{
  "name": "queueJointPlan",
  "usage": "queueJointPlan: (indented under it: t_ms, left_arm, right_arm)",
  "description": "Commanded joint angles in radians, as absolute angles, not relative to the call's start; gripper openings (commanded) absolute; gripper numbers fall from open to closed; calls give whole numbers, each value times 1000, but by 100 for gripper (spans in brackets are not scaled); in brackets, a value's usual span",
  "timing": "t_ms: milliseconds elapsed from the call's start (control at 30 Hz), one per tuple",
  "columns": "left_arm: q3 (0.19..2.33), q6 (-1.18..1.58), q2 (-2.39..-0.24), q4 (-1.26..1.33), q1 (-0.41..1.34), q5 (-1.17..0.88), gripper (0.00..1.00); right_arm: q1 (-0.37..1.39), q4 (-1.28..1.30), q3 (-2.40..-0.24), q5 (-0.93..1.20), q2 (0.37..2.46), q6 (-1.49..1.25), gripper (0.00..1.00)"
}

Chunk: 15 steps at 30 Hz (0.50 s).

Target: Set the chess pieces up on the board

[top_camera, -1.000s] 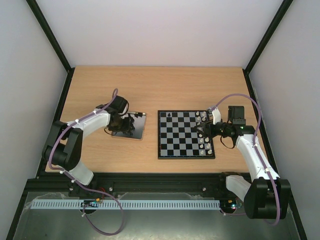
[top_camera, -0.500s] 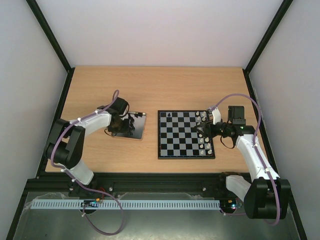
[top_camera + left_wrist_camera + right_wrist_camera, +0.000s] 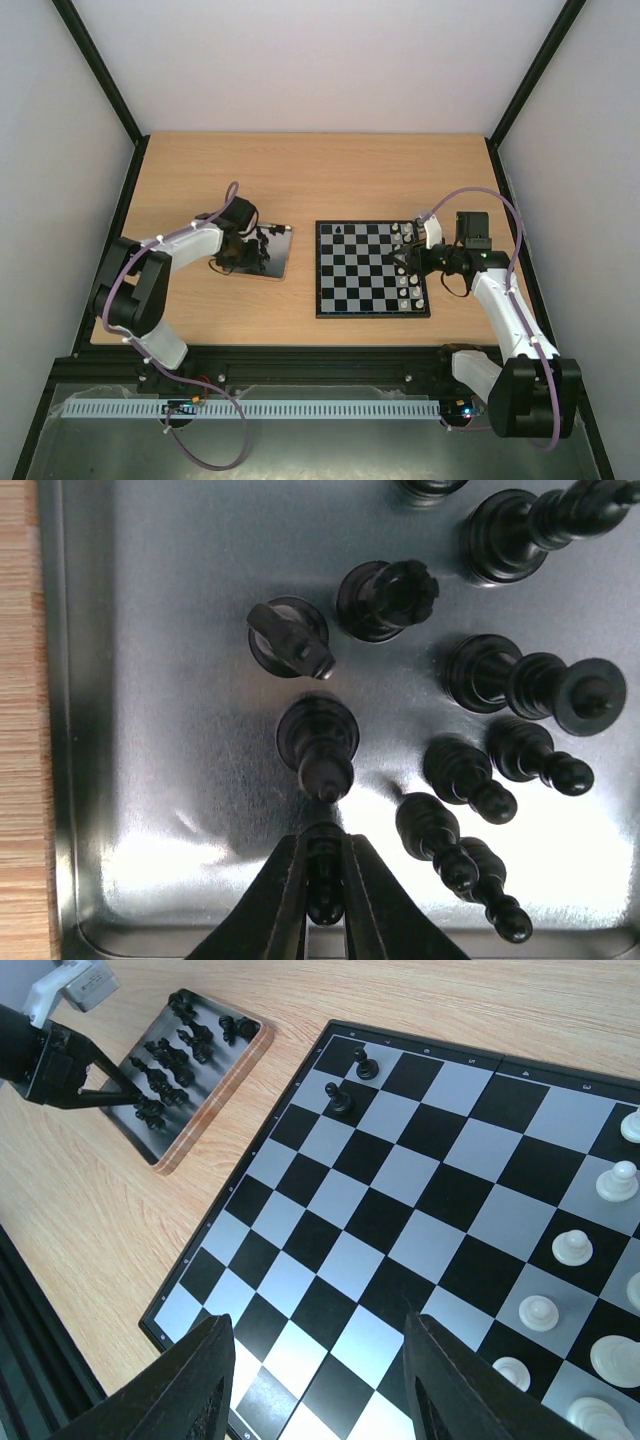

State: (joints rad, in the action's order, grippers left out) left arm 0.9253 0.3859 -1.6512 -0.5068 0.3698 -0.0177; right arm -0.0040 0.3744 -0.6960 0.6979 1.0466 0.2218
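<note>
Most black pieces point(image 3: 500, 675) stand in the tray point(image 3: 150, 730), which lies on the table point(image 3: 300, 170) left of the board point(image 3: 372, 268), apart from it. 2 black pawns point(image 3: 340, 1098) stand at the board's far left corner. The left gripper point(image 3: 322, 845) is down in the tray, its fingers closed on 1 pawn point(image 3: 322, 880) near the rim. The right gripper point(image 3: 318, 1340) hovers over the board's right side, jaws wide apart, holding nothing. White pieces point(image 3: 573, 1248) line that side.

The left tool point(image 3: 322, 832), clamped on a black chess piece point(image 3: 322, 885), has shifted slightly over the tray point(image 3: 150, 730).
</note>
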Motion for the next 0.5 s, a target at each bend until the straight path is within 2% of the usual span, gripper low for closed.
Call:
queueJointPlan:
  t_ms: [0, 300, 467]
  left_arm:
    - [919, 392, -1593, -557, 367, -6, 10]
    - [977, 367, -1485, -615, 405, -28, 10]
    - [1079, 316, -1545, -563, 569, -56, 10]
  right_arm:
    - [2, 386, -689, 710, 1041, 230, 47]
    - [2, 386, -688, 716, 1042, 230, 48]
    - [2, 385, -688, 716, 1036, 230, 47]
